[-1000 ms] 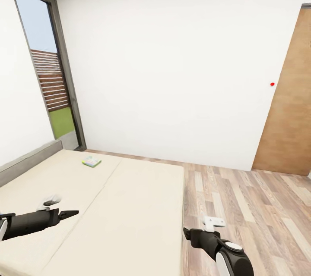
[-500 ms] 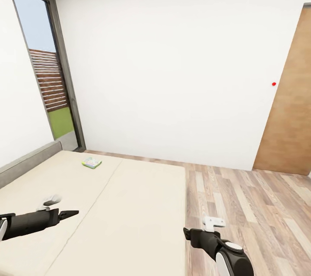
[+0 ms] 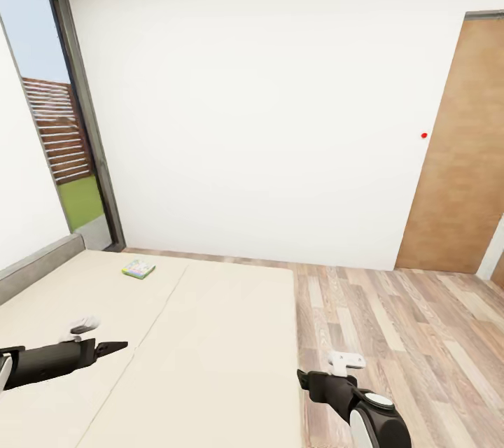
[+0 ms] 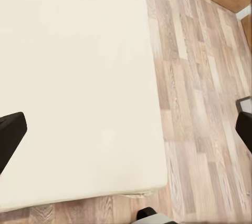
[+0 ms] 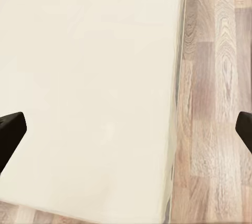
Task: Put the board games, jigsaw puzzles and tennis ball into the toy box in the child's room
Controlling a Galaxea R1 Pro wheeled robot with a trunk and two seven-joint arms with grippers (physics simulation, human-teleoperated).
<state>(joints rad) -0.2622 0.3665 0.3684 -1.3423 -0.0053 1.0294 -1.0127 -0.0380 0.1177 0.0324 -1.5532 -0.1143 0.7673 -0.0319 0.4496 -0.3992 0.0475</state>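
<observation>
Nearest the camera, the black left gripper (image 3: pixel 112 347) hangs over the low wide bed with a plain beige mattress (image 3: pixel 210 336), its fingers spread wide with nothing between them, and the black right gripper (image 3: pixel 302 378) sits at the mattress edge, likewise spread and empty. Farther off, one thin flat board game with a green-and-blue printed cover (image 3: pixel 138 269) lies flat on the mattress near the low grey headboard (image 3: pixel 38 267). Beyond the bed stand the wood-plank floor (image 3: pixel 392 322), a tall grey-framed window (image 3: pixel 84 154), a white wall (image 3: pixel 266 119) and a brown wooden door (image 3: pixel 458 154).

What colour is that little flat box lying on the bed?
The box has a mostly green cover with yellow and blue patches; it shows best in the head view.
</observation>
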